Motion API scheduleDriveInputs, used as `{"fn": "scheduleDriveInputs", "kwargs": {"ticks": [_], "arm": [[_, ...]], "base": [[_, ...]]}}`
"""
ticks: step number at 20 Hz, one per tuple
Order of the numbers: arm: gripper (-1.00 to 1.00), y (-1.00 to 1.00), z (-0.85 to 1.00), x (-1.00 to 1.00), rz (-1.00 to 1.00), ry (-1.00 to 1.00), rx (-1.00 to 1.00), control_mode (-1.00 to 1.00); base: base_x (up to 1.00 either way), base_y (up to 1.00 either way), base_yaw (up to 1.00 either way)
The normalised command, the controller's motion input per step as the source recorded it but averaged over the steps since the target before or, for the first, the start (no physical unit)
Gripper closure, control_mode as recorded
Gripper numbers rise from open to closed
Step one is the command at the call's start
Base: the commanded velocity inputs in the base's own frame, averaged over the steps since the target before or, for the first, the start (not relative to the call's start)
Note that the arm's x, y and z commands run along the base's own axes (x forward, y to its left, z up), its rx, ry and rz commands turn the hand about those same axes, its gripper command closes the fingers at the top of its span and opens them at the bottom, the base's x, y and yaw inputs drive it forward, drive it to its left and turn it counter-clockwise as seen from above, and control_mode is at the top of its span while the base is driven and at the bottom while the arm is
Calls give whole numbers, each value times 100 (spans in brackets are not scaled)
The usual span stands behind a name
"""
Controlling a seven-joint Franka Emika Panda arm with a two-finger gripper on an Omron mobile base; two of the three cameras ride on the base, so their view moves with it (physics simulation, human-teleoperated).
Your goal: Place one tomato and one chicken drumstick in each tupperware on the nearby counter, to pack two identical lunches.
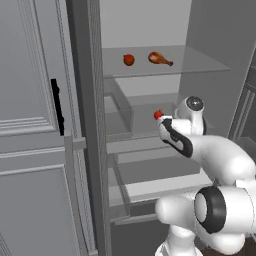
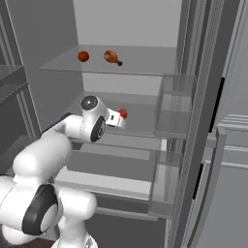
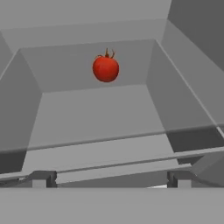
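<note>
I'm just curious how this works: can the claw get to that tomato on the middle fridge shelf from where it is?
Probably yes. The claw is open and pointed at the tomato, which sits alone around the middle of the shelf with nothing between them.

Tomato [image 1: 158,114] on middle shelf: lower right part hidden behind robot's wrist, mid-frame in left base view. Fingertips visible near the hand view's bottom edge.
</note>
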Motion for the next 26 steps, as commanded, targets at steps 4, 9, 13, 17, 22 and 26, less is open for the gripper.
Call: {"fn": "scheduleDriveInputs", "kwargs": {"ticks": [4, 9, 13, 17, 22, 26], "arm": [[-100, -4, -3, 33, 0, 0, 0, -100], [-100, 0, -7, 59, 0, 0, 0, -100], [-100, 0, -16, 71, 0, 0, 0, -100], [-100, 0, -9, 66, 0, 0, 0, -100], [-100, 0, -19, 57, 0, 0, 0, -100], [-100, 0, -21, 53, 0, 0, 0, -100]], "base": [[0, 0, 0], [0, 0, 0], [0, 0, 0], [0, 0, 0], [0, 0, 0], [0, 0, 0]]}}
